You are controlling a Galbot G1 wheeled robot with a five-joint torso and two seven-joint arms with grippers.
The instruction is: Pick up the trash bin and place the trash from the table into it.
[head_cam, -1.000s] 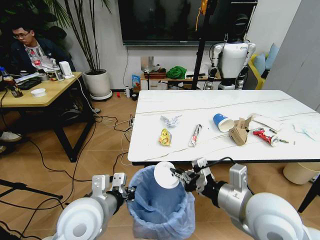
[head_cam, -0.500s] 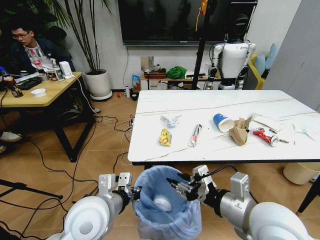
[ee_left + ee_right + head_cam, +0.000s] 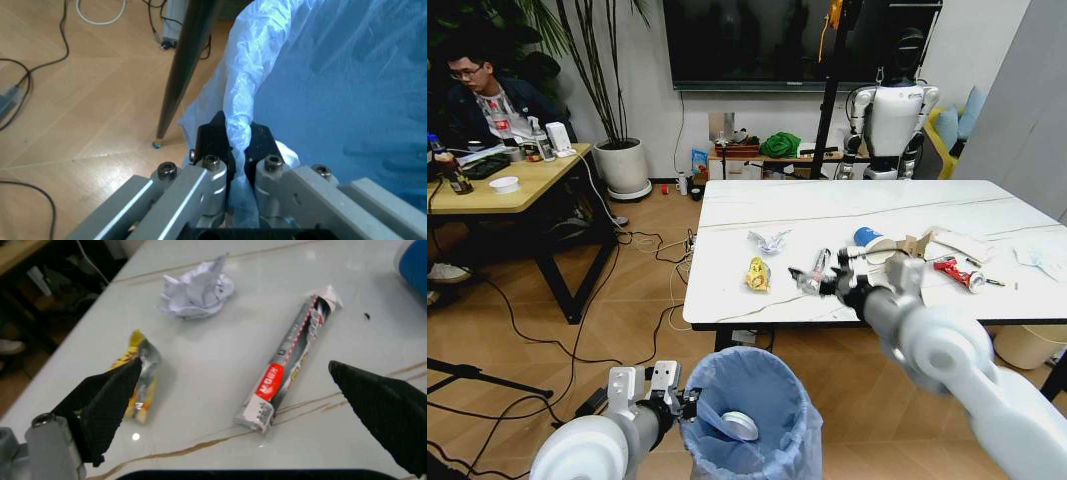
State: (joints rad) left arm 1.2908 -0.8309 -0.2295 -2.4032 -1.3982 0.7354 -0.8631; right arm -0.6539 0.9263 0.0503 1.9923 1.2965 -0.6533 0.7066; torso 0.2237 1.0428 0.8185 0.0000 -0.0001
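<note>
The trash bin [image 3: 749, 412], lined with a crinkled light-blue bag, is held off the near edge of the bench [image 3: 827, 215], below its near-left corner. The left claw [image 3: 235, 145] is clenched on the bag-covered rim; in the left wrist view the twisted plastic is seen pinched between both pads. A white round piece [image 3: 739, 425] lies at the bottom of the bin.

The right claw [image 3: 815, 277] is extended over the near part of the bench, released, its two dark fingers [image 3: 107, 402] spread wide. Between and beyond them lies the tube [image 3: 288, 367], flat on the bench, untouched. A yellow and silver wrapper [image 3: 141, 375] lies just beside the tube, toward the left edge. A crumpled white paper [image 3: 197, 287] sits farther from the near edge. The blue paper cup [image 3: 865, 237] and torn brown cardboard box [image 3: 907, 262] rest further toward the right edge, partly hidden by the right arm.
</note>
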